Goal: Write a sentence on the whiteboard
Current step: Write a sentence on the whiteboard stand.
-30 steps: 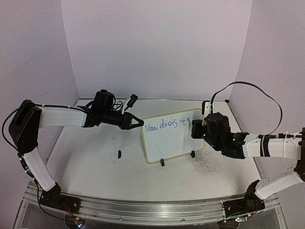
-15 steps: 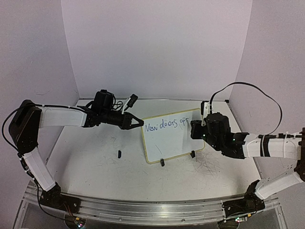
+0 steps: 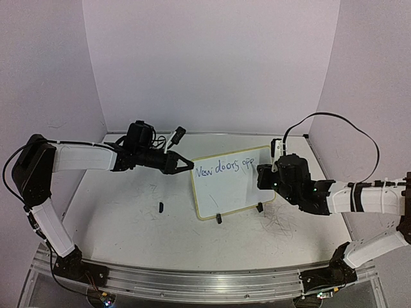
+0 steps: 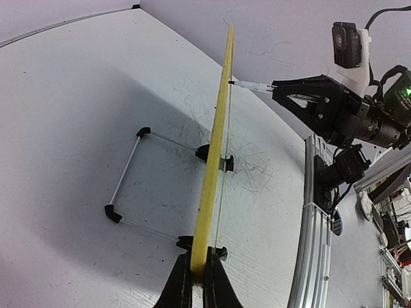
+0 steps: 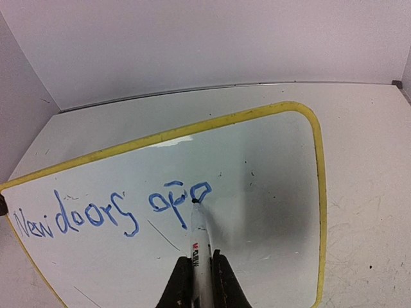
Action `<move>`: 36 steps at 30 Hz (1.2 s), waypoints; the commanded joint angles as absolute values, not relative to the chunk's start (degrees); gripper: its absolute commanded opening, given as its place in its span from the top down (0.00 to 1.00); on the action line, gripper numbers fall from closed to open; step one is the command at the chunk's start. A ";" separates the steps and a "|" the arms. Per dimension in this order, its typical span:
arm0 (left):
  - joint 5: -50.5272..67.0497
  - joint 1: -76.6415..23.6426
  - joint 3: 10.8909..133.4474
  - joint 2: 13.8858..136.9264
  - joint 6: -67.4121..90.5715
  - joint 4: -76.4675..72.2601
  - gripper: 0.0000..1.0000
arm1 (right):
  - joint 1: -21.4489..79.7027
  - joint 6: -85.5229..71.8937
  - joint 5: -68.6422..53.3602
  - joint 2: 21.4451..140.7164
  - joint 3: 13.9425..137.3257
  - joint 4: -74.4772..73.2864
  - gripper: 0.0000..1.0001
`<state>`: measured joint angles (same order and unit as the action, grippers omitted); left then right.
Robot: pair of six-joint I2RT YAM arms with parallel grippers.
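Seen from above, one whiteboard [image 3: 232, 189] stands mid-table on two black feet [image 3: 219, 219], with the left gripper [image 3: 187, 167] pinching its left edge. The left wrist shows that frame edge-on between its fingers. The right wrist shows the right gripper [image 5: 200, 271] clamping one marker [image 5: 199, 234], its tip touching the single blue sentence [image 5: 96, 215].
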<state>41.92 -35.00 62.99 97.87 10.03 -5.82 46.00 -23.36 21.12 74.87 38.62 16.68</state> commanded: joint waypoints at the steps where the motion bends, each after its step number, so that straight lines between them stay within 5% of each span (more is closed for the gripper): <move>1: 41.75 -35.68 62.64 96.03 7.82 -2.51 1.00 | 45.76 -23.99 21.95 74.72 38.00 14.78 1.00; 36: 41.75 -35.77 62.88 96.37 7.73 -2.43 1.00 | 45.62 -20.80 23.43 69.25 37.60 15.66 1.00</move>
<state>41.89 -35.11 62.98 97.86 9.94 -5.77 45.95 -22.20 22.74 71.33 38.43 14.96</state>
